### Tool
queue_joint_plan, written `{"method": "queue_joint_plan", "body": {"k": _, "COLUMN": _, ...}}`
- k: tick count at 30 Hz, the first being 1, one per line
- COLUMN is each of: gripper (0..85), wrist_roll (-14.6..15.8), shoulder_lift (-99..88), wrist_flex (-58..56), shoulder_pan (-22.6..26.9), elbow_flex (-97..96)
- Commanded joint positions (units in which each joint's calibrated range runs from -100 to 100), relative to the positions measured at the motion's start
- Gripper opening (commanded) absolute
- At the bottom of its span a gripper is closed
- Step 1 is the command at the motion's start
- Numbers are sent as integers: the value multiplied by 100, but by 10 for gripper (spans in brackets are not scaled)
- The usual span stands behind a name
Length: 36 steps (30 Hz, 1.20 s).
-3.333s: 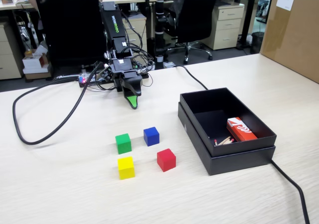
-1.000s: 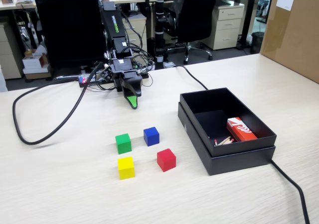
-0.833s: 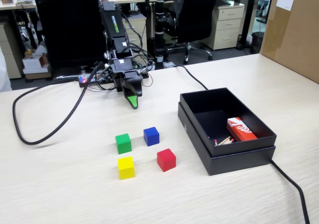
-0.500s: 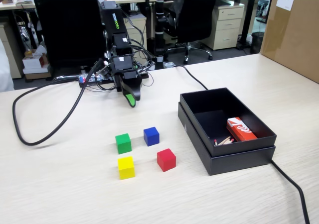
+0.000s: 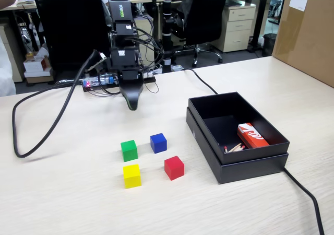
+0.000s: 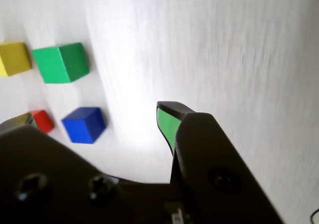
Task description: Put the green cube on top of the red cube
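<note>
The green cube (image 5: 129, 150) sits on the pale wooden table, in the back left of a group of coloured cubes. The red cube (image 5: 174, 167) sits at the front right of that group, apart from the green one. My gripper (image 5: 132, 103) hangs above the table behind the cubes, touching nothing. In the wrist view its green-padded jaws (image 6: 94, 117) stand wide apart and empty. There the green cube (image 6: 61, 62) is at upper left, and the red cube (image 6: 44, 120) is partly hidden behind the left jaw.
A blue cube (image 5: 158, 142) and a yellow cube (image 5: 132, 176) complete the group. An open black box (image 5: 245, 169) holding a red-and-white packet (image 5: 252, 136) stands to the right. A black cable (image 5: 52, 125) loops at left. A cardboard box (image 5: 308, 31) stands at the far right.
</note>
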Motion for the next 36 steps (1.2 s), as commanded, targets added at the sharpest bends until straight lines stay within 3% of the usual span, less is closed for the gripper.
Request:
{"method": "queue_joint_plan", "body": {"k": 1, "gripper": 476, "wrist_roll": -127, "shoulder_lift": 962, "wrist_flex": -241, "shoulder_pan": -98, "elbow_flex": 1214}}
{"method": "queue_joint_plan", "body": {"k": 11, "gripper": 475, "wrist_roll": -449, "shoulder_lift": 3475, "wrist_flex": -258, "shoulder_pan": -254, "elbow_flex": 2954}}
{"method": "queue_joint_plan", "body": {"k": 28, "gripper": 472, "wrist_roll": -454, "shoulder_lift": 5414, "wrist_flex": -258, "shoulder_pan": -137, "elbow_flex": 3816}}
{"method": "queue_joint_plan", "body": {"k": 36, "gripper": 423, "wrist_roll": -464, "shoulder_lift": 5655, "wrist_flex": -387, "shoulder_pan": -181, "elbow_flex": 3924}}
